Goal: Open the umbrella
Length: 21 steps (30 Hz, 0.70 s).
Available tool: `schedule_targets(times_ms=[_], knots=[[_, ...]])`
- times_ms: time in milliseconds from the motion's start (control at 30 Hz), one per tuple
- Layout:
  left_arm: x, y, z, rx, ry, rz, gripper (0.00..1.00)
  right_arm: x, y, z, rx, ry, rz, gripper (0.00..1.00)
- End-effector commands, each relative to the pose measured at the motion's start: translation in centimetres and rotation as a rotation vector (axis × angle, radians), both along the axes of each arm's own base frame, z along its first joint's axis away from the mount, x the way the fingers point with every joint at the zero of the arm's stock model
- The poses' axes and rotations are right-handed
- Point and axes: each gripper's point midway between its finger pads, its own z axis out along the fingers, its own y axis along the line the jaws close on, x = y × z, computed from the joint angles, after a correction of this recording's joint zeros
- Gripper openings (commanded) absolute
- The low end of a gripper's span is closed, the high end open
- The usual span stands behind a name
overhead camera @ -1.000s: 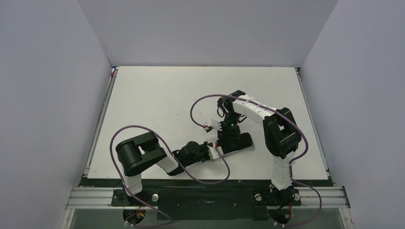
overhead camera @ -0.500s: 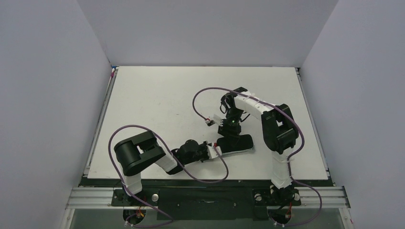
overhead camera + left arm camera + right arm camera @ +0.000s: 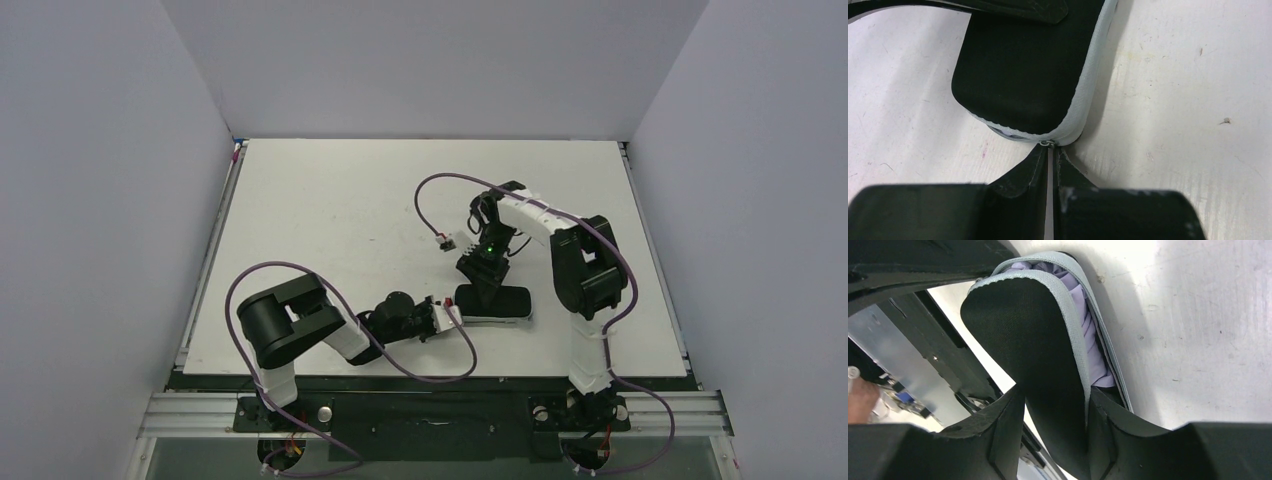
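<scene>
Zippered case lies toward the near edge of the table [image 3: 330,200], right gripper [image 3: 1053,406] clamped on its black flap [image 3: 1038,340], left gripper [image 3: 1052,149] pinched shut on the zipper pull [image 3: 1083,100]; a slow, steady pull along the edge should open it

Bright, even overhead light floods the white table [image 3: 330,200]; a soft shadow hugs the case [image 3: 1018,65], and glare whitens the tabletop in wrist close-ups.

The zippered case shows matte black panels edged with pale grey-white trim, with crumpled lavender cloth [image 3: 1090,330] inside. The flat table [image 3: 330,200] is white and faintly scuffed. The thin cables [image 3: 419,200] look purple, possibly braided.
</scene>
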Motion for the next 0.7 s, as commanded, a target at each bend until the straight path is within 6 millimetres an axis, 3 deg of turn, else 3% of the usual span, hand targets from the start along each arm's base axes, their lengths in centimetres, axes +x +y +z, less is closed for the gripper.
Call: schedule_targets(times_ms=[0, 267, 467, 600, 667], knots=[[-4.2, -2.7, 3.3, -0.137, 0.054, -0.200, 0.00, 8.8, 3.6, -2.8, 0.107, -0.298, -0.188, 0.00], [-3.7, -2.6, 3.1, -0.134, 0.080, -0.161, 0.00, 10.6, 4.2, -3.1, 0.098, -0.344, -0.362, 0.00], [-1.7, -3.2, 3.7, -0.162, 0.072, -0.079, 0.00, 8.8, 5.6, -3.1, 0.127, -0.289, -0.439, 0.00], [-0.3, -0.1, 4.0, -0.170, 0.102, 0.033, 0.02, 8.1, 4.3, -3.3, 0.106, -0.292, -0.405, 0.00], [0.4, 2.3, 3.9, -0.160, 0.132, 0.087, 0.13, 7.7, 3.7, -3.3, 0.101, -0.298, -0.359, 0.00]])
